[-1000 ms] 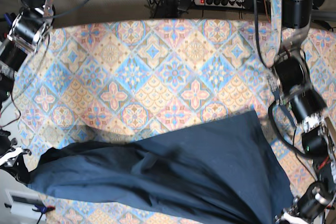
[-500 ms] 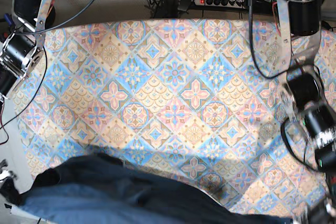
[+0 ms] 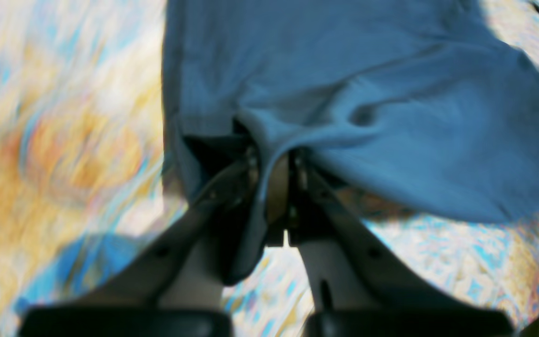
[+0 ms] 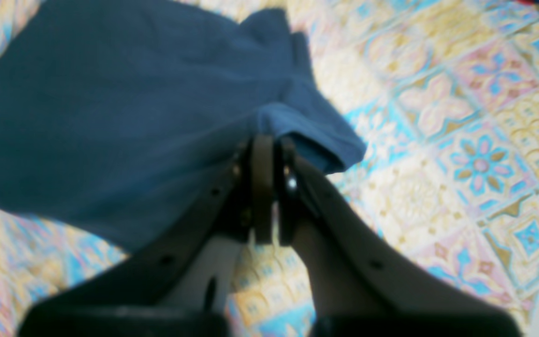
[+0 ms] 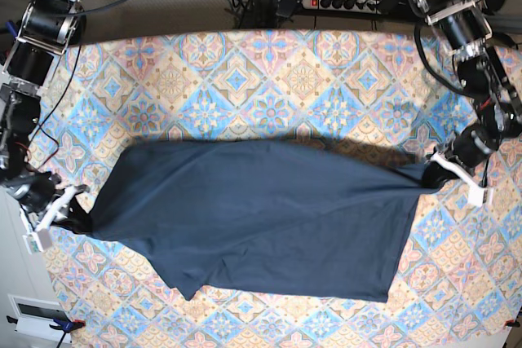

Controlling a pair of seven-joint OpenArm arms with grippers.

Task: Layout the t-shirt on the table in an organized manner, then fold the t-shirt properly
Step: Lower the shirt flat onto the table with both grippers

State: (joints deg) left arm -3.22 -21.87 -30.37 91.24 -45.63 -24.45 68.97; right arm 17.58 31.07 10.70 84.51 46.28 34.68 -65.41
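The t-shirt [image 5: 261,218] has moved from the near edge to mid-table [image 5: 245,79], stretched. You have one shirt, two clamped grippers: left [image 5: 432,173], right [image 5: 77,213].

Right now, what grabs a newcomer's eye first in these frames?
The plain dark navy cloth t-shirt dominates, stretched wide across the middle of the table with the pink, blue and cream diamond-tile cloth. The left gripper pinches one end at the base view's right, the right gripper the other end at its left. Both wrist views show jaws shut on bunched fabric.
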